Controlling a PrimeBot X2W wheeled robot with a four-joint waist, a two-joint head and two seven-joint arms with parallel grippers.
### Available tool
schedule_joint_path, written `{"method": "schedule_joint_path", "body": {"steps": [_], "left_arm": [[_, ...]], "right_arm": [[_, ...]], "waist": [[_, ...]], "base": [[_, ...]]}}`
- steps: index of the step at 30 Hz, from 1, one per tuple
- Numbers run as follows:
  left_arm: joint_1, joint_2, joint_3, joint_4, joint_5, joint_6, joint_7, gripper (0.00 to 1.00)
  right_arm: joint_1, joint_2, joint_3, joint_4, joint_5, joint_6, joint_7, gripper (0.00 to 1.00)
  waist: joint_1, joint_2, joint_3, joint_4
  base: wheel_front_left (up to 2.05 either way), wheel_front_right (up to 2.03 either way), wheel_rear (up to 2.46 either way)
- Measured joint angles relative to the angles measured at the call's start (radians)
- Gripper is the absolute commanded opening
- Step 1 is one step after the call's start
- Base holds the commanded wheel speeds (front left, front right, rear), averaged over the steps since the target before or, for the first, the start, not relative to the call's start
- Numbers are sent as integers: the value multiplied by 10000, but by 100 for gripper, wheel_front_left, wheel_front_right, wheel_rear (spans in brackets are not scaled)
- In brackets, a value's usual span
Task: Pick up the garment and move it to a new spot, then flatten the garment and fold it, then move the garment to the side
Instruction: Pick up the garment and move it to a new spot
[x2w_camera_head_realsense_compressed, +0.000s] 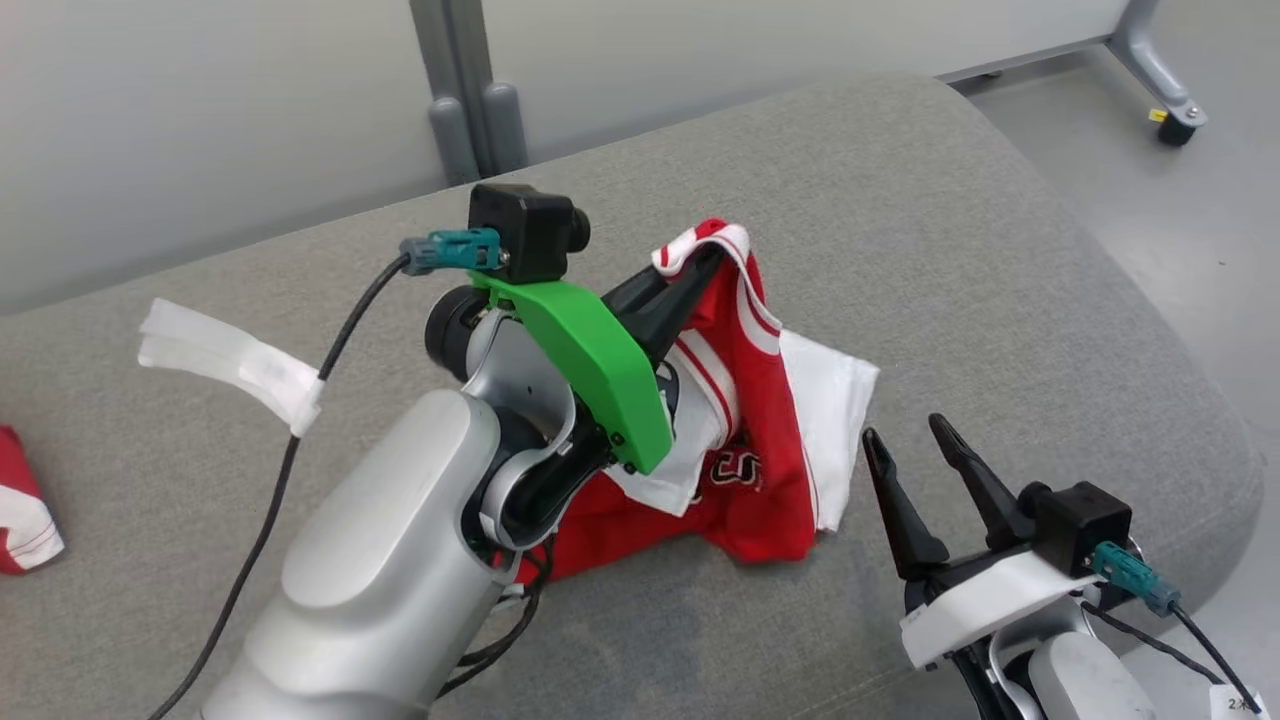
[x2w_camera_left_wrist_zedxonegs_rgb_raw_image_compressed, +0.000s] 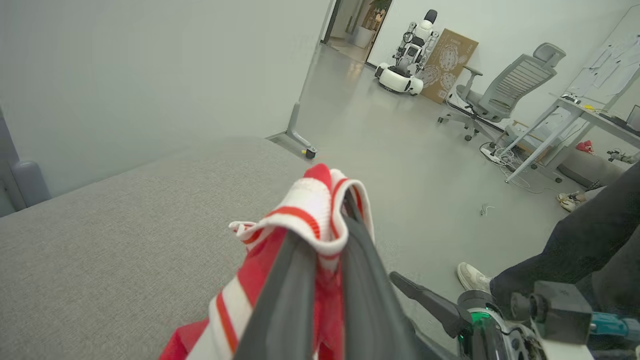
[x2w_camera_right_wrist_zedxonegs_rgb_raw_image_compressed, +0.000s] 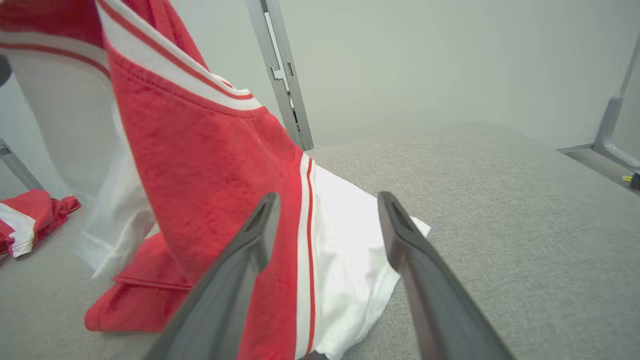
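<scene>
The garment (x2w_camera_head_realsense_compressed: 760, 480) is pinched by its striped trim in the left gripper (x2w_camera_head_realsense_compressed: 705, 265) and raised — the rest is left draped on the grey cushion (x2w_camera_head_realsense_compressed: 950, 220), presumably for carrying. The right gripper (x2w_camera_head_realsense_compressed: 905, 432) is kept spread just beside the white hem — likely for a second hold.
</scene>
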Motion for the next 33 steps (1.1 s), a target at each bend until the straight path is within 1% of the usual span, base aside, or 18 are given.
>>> {"method": "schedule_joint_path", "body": {"steps": [1, 2, 6, 9, 11, 13, 16, 19, 21, 23, 24, 29, 31, 33], "left_arm": [[62, 102, -63, 171, 186, 100, 69, 0], [76, 332, -113, 339, 493, 171, 132, 0], [61, 1674, -111, 1220, 1743, 376, 79, 0], [0, 2155, -12, 1666, 2347, 468, -280, 0], [-61, 2151, -6, 1914, 2429, 481, -479, 0], [-88, 2033, -90, 2167, 2602, 481, -675, 0], [-171, 2017, -288, 2575, 3089, 499, -940, 0], [-429, 2128, -286, 3005, 3643, 719, -1306, 0], [-552, 2157, -255, 3298, 3685, 767, -1365, 0], [-549, 2119, -280, 3450, 3685, 803, -1423, 68], [-540, 2021, -291, 3574, 3670, 805, -1421, 100], [-441, 1383, -399, 3893, 3519, 817, -1526, 100], [-442, 1277, -378, 3958, 3519, 853, -1689, 100], [-443, 1193, -288, 3986, 3524, 897, -1960, 100]], "right_arm": [[105, -13, -67, 0, 0, 0, 0, 100], [186, -21, -100, 4, 0, 0, 0, 100], [227, -2, -136, 8, -12, 0, 0, 100], [142, 0, 0, -4, -61, 8, 0, 100], [78, 4, 142, -8, -111, 10, 0, 100], [12, 6, 240, 2, -111, 12, 0, 100], [-123, 4, 326, 13, -132, 13, 0, 100], [-215, 6, 385, 36, -186, 13, 0, 100], [-248, 0, 370, 48, -188, 13, 0, 100], [-248, -6, 351, 65, -188, 15, 0, 100], [-247, -15, 313, 82, -186, 15, 0, 100], [-257, -146, 50, 100, -155, 15, 0, 100], [-350, -224, 8, 98, -150, 46, 0, 100], [-607, -441, -36, 169, -176, 102, 0, 100]], "waist": [[0, 0, 42, -67], [0, 0, 94, -105], [0, 0, 261, -38], [0, 0, 325, 161], [0, 0, 348, 285], [0, 0, 354, 399], [0, 0, 336, 529], [0, 0, 301, 583], [0, 0, 285, 604], [0, 0, 276, 619], [0, 0, 268, 638], [0, 0, 255, 819], [0, 0, 254, 924], [0, 0, 245, 1055]], "base": [[0, 0, 0], [0, 0, 0], [0, 0, 0], [0, 0, 0], [0, 0, 0], [0, 0, 0], [0, 0, 0], [0, 0, 0], [0, 0, 0], [0, 0, 0], [0, 0, 0], [0, 0, 0], [0, 0, 0], [0, 0, 0]]}}
